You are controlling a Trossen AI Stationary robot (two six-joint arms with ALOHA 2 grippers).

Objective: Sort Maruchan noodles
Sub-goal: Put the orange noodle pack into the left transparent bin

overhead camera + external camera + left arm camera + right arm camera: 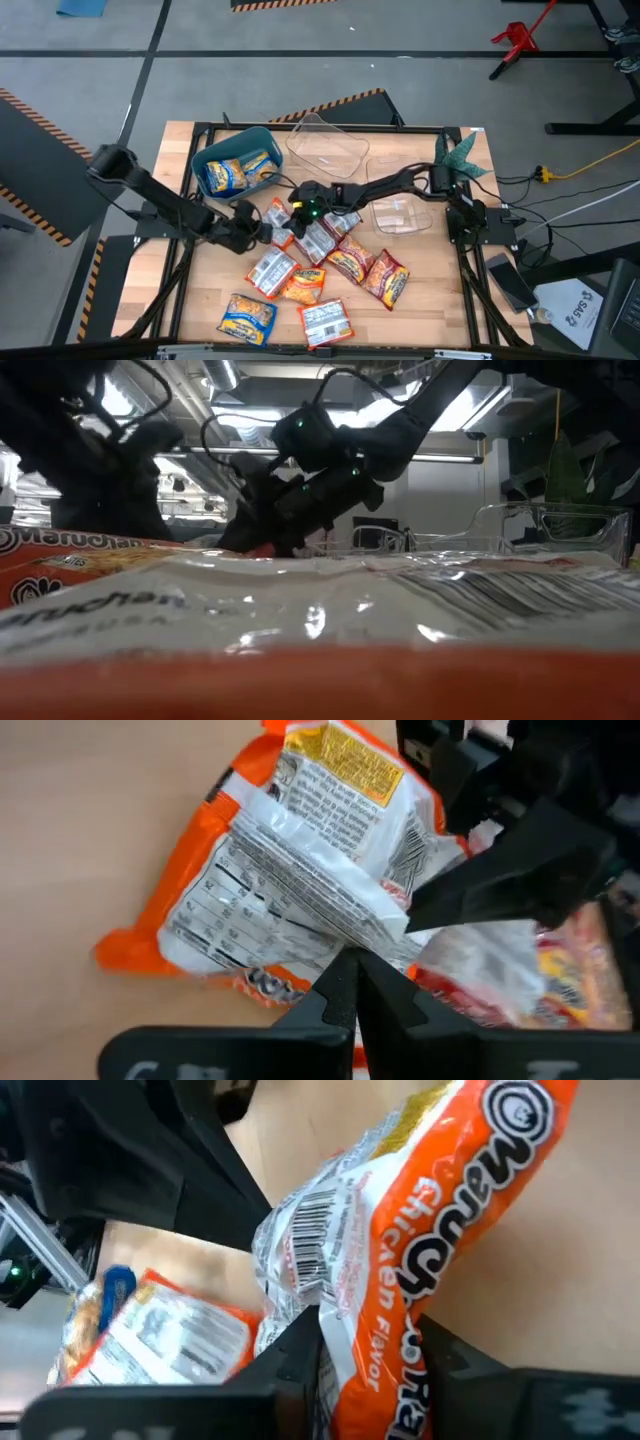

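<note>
My right jaws grasp the orange packet (pixel 450 1230) by one crinkled edge. The film is caught between the two fingers, and the rest of the packet sticks out past them. I judge an edge hold suits it, since the packet is held up at a tilt and offers an edge to pinch.

My left jaws are clenched on thin film, with their tips at the rim of a white-backed packet (pixel 290 870). They sit just beside my right jaws, perhaps to steady the packet. It is the same packet.

The loose pile (pixel 318 240) lies around and under both jaws on the table (pixel 440 300), with some packets overlapping. I count about ten there: several orange or red, a few showing silvery backs, and one blue (pixel 248 318) lying farthest out, toward the table's near edge.

Beyond my left jaws is one teal bin (pixel 200 160) holding what look like two blue packets (pixel 235 172), so blue seems to belong there.

Beyond my right jaws are two clear containers. One (pixel 325 145) is next to the bin and the other (pixel 400 212) is under my right arm. I see no packets in either.
</note>
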